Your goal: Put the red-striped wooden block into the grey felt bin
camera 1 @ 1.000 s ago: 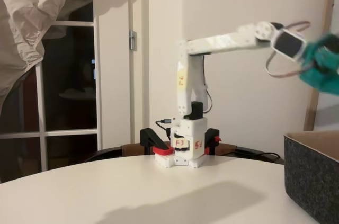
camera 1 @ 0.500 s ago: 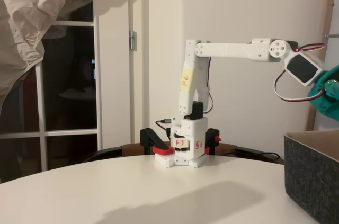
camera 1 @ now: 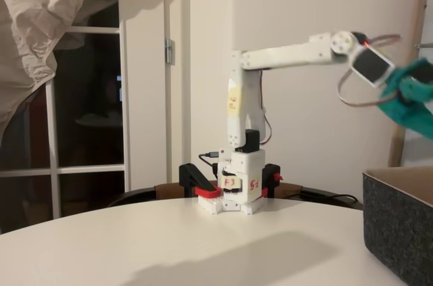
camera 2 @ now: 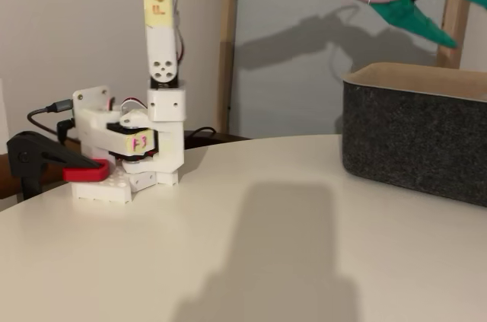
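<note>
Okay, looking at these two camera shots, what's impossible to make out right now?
- The grey felt bin's inside: both fixed views look at its wall from the side, so the rim hides whatever lies in it.
- The red-striped wooden block: whether it is in the bin cannot be told.
- The pincer: its green fingers point almost sideways above the bin, but the right edge cuts them off in one fixed view, where motion blur smears them too.
- The bin's full width: cut by the right edge.

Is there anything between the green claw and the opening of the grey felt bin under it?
Nothing visible stands in the way. In a fixed view the claw hangs in open air above the grey felt bin, apart from its rim, open and empty as far as the picture shows, and the space between them is free.
</note>
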`<state>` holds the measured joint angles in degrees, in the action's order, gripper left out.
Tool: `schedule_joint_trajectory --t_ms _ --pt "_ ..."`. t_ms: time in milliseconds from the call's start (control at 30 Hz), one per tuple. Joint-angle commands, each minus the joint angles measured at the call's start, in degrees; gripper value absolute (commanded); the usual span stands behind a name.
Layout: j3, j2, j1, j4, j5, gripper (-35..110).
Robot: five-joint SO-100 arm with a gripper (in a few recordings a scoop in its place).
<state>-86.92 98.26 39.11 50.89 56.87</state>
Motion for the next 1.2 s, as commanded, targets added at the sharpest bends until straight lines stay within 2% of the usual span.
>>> schedule_joint_trajectory --t_ms 0,267,433,633,900,1167 --pt "0.09 10.02 -1.85 5.1 4.04 26" --pt "-7.38 27.77 -17.05 5.89 17.49 21" --pt "-10.46 35.77 -34.1 5.89 28.74 17" --pt "-14.77 38.67 -55.81 5.98 39.37 20" --pt "-29.44 40.34 -76.9 5.8 36.12 16" --pt "-49.83 46.85 -84.73 5.71 29.44 13"
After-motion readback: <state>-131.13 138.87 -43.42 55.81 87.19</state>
